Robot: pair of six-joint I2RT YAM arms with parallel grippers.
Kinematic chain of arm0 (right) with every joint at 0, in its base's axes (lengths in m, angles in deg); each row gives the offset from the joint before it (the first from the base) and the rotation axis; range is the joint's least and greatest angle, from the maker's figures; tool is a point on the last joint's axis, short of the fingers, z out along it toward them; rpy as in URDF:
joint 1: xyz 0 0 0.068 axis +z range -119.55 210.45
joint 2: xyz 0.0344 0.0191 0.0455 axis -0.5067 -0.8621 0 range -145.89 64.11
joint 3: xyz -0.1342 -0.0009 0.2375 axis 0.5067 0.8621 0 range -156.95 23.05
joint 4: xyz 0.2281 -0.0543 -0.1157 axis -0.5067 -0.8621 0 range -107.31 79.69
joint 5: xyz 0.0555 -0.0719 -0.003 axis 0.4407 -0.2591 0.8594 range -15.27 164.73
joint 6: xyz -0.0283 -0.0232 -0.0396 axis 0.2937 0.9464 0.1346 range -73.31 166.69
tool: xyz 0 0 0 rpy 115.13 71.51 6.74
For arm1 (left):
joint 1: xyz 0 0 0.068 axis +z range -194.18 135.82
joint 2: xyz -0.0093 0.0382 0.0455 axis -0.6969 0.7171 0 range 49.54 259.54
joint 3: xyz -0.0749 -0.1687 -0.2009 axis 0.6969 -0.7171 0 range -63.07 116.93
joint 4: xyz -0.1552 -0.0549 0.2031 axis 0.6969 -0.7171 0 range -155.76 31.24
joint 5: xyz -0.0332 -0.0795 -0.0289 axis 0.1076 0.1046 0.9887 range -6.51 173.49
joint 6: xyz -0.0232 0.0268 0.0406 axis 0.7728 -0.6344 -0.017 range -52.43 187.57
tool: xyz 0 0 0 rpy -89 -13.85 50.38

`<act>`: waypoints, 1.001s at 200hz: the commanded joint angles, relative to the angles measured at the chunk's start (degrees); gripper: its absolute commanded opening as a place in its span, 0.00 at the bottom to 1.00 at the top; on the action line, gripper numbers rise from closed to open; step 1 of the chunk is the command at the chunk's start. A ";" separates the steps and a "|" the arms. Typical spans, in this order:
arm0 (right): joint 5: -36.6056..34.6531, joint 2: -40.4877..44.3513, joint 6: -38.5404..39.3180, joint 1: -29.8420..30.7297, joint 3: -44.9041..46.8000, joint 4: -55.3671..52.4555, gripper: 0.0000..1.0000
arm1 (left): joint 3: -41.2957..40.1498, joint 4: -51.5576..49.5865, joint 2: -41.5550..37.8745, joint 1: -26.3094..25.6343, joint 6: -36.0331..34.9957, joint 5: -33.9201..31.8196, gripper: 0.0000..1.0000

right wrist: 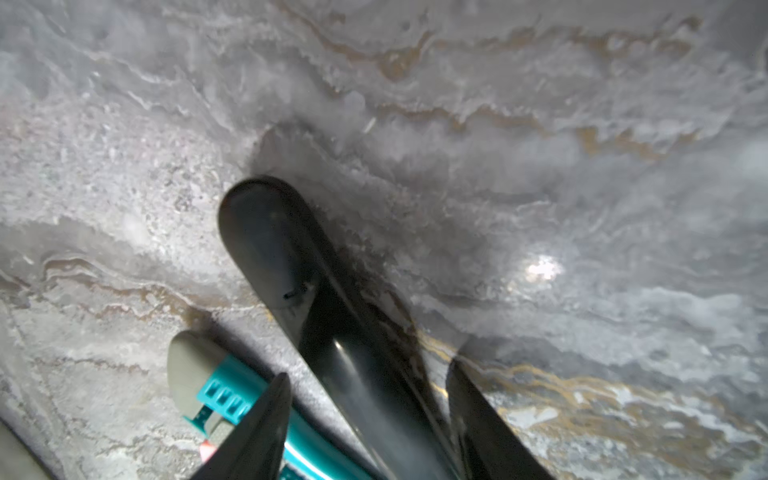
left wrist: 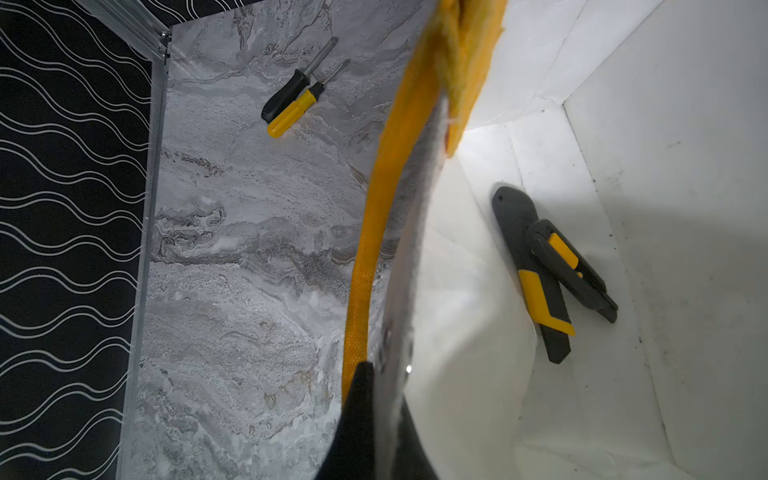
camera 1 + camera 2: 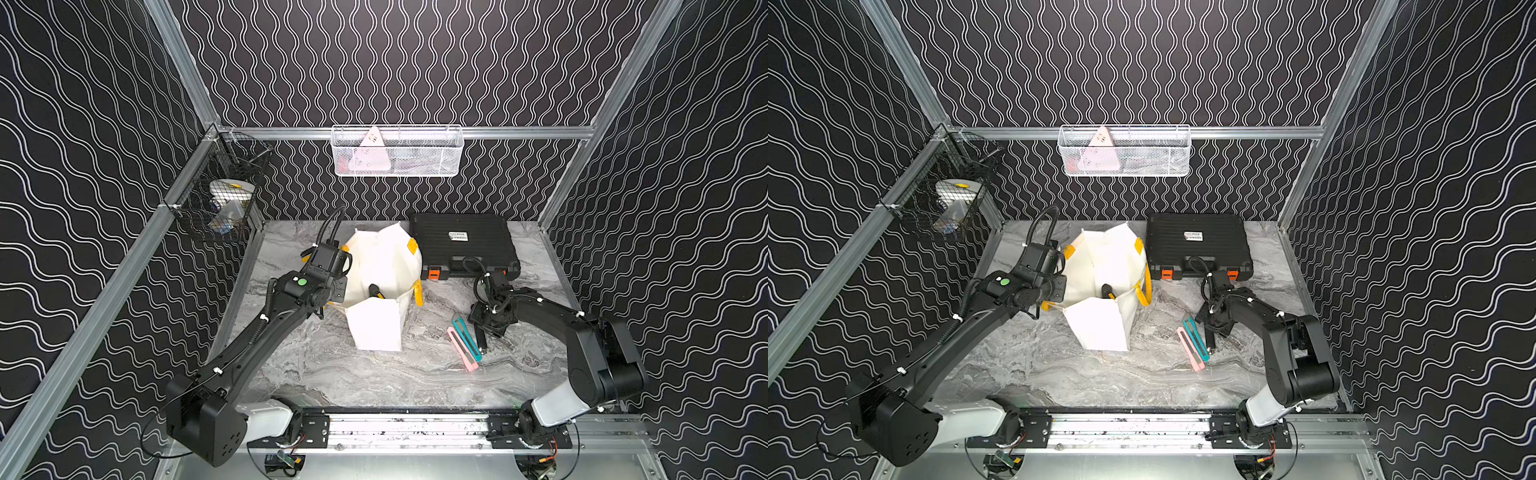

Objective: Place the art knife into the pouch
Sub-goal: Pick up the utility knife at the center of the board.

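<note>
The white pouch with yellow handles stands open at mid-table. My left gripper is shut on its left rim, holding the mouth open. Two grey-and-yellow knives lie inside on the bottom. To the right, a black art knife lies on the marble beside a teal knife and a pink knife. My right gripper is low over the black knife, open, one finger on each side, with gaps showing.
A black hard case with orange latches sits behind the right arm. Two screwdrivers lie on the table left of the pouch. A white wire basket hangs on the back wall, a black mesh basket on the left rail.
</note>
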 commanded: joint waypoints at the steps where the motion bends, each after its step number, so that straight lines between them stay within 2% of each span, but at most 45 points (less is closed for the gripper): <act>1: 0.02 -2.87 -0.96 -0.07 0.87 1.00 0.62 | -0.01 0.89 -0.11 -0.21 -0.28 0.05 0.00; 41: 1.26 -4.19 -2.10 -0.10 1.12 2.09 0.68 | -0.17 0.89 0.04 -0.48 -0.28 0.06 0.00; 59: 1.96 -5.03 -1.91 -0.03 0.72 1.88 0.78 | -0.15 0.95 -0.02 -0.56 -0.28 0.06 0.00; 79: 1.78 -3.96 -2.03 -0.09 1.51 2.45 0.96 | -0.22 0.90 -0.07 -0.61 -0.19 -0.02 0.00; 87: 1.59 -3.58 -2.06 -0.08 1.64 2.41 1.00 | -0.26 1.01 0.00 -0.65 -0.19 0.04 0.00; 200: -7.28 -8.02 -6.76 -0.03 -1.50 -5.21 0.99 | -0.27 1.14 0.25 -0.98 -0.28 0.64 0.00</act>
